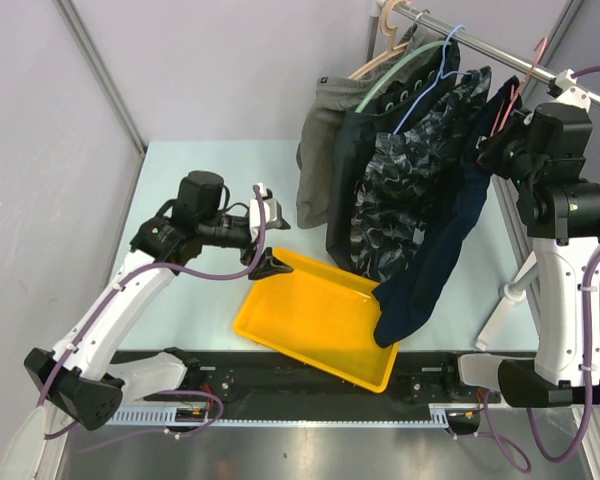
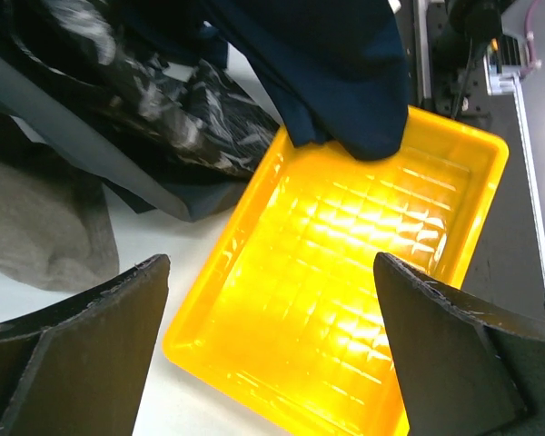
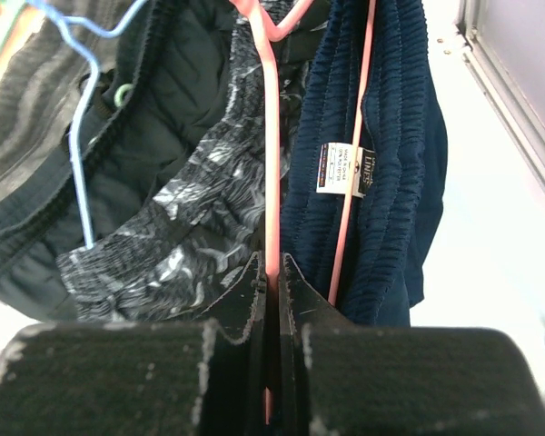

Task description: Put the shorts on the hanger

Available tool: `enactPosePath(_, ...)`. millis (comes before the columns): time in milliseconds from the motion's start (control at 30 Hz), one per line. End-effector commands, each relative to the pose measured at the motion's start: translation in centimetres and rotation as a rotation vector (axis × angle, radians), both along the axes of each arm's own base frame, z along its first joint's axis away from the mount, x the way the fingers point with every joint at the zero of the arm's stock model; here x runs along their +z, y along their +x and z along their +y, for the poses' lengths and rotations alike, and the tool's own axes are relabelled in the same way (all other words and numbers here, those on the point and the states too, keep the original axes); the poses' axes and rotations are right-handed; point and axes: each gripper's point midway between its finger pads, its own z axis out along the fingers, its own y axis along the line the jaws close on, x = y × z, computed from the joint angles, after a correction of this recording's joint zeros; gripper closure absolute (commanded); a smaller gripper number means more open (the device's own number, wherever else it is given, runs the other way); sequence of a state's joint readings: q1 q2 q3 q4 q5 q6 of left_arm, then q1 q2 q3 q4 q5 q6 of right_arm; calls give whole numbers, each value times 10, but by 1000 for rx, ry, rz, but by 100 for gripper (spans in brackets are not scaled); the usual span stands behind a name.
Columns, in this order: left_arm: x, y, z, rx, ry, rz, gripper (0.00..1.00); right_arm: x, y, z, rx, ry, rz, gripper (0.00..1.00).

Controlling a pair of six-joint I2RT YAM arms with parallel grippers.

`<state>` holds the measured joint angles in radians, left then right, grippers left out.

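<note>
The shorts (image 3: 400, 109) hang at the right end of the rail (image 1: 480, 40), waistband up, white label (image 3: 343, 170) facing the right wrist camera. One thin arm of the hanger (image 3: 272, 136) runs down across the gathered waistband just beside that label. Whether a clip has hold of the fabric, I can't tell. The right gripper (image 3: 274, 272) is clenched on the hanger's other pink wire, fingers pinched tight with the wire between them. Follow the navy cloth down and one leg drapes into the yellow tray (image 1: 280, 320), its hem resting on the tray's floor at the far corner. Just beside the navy pair hang the black-grey patterned shorts (image 3: 200, 209), touching them, then a blue wire hanger (image 3: 77, 136) and the grey shorts (image 1: 320, 150) further left. Over on the other side, the left gripper (image 2: 271, 263) hovers above the tray's far-left corner, fingers spread wide, grasping nothing. The tray sits slanted on the pale table (image 1: 180, 170).
</note>
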<state>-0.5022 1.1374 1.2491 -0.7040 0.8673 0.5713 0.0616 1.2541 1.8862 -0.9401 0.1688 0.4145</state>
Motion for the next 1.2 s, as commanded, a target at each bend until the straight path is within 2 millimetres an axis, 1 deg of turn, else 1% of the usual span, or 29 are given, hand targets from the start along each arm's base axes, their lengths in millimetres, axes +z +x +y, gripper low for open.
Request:
enactPosePath(0,-18,-11,6,-36,51,-29,4,33,21,-9,-64,4,-154,100)
enactPosePath(133,-46,-12,13,-45,132,-44,5,31,29,-6,-50,13,-178,100)
enactPosePath(167,-52,-13,14,-48,154,-45,5,26,31,-4,-45,13,-171,100)
enactPosePath(233,-74,-14,18,-48,211,-40,6,28,29,-2,-29,7,-187,98)
enactPosePath(267,-84,-18,20,-64,235,-32,6,26,28,0,-16,5,-187,94)
enactPosePath(300,-92,-19,22,-67,263,-36,7,21,28,0,-13,3,-179,84)
enactPosePath(333,-100,-21,24,-89,293,-53,9,26,23,1,-2,-3,-202,79)
enactPosePath(367,-113,-29,25,-120,325,-49,10,27,20,5,20,-1,-209,68)
enactPosePath(400,-121,-32,27,-139,350,-57,11,24,18,7,32,-7,-208,63)
enactPosePath(433,-130,-35,31,-167,387,-81,13,28,11,8,45,-9,-224,57)
enactPosePath(467,-141,-44,32,-203,414,-77,13,30,5,12,69,-19,-231,47)
enactPosePath(533,-153,-52,35,-244,451,-86,14,23,-2,15,94,-30,-221,37)
enactPosePath(567,-161,-59,35,-272,467,-78,14,26,-14,18,123,-41,-237,30)
enactPosePath(600,-164,-62,36,-286,475,-80,14,24,-18,20,140,-49,-236,26)
enactPosePath(633,-167,-65,34,-303,482,-91,14,14,-23,23,164,-56,-216,22)
enactPosePath(667,-171,-67,35,-313,491,-84,14,17,-37,27,195,-61,-233,16)
enactPosePath(700,-172,-68,34,-320,490,-91,14,13,-43,26,201,-91,-228,14)
enactPosePath(733,-173,-70,33,-330,496,-95,14,0,-49,31,248,-101,-191,11)
enactPosePath(767,-176,-71,33,-337,502,-95,14,0,-62,33,269,-124,-197,7)
enactPosePath(800,-177,-71,33,-340,505,-100,13,-6,-68,33,282,-138,-180,5)
enactPosePath(867,-178,-72,31,-347,504,-101,12,-28,-83,38,344,-162,-112,2)
enactPosePath(900,-177,-73,30,-346,501,-100,11,-39,-97,42,395,-200,-86,2)
enactPosePath(933,-176,-73,29,-349,495,-103,10,-45,-108,54,493,-215,-83,2)
enactPosePath(967,-173,-73,27,-348,485,-102,10,-58,-115,60,555,-236,-60,2)
enactPosePath(1000,-171,-74,25,-343,476,-96,8,-68,-131,61,625,-321,-46,1)
enactPosePath(1033,-168,-74,24,-341,468,-92,8,-75,-145,71,727,-349,-51,0)
enactPosePath(1067,-163,-73,22,-337,458,-90,8,-84,-153,74,785,-387,-41,0)
enactPosePath(1100,-159,-76,20,-337,441,-75,7,-97,-171,75,847,-433,-14,0)
enactPosePath(1167,-148,-77,17,-326,410,-82,6,-110,-191,78,1001,-582,-36,0)
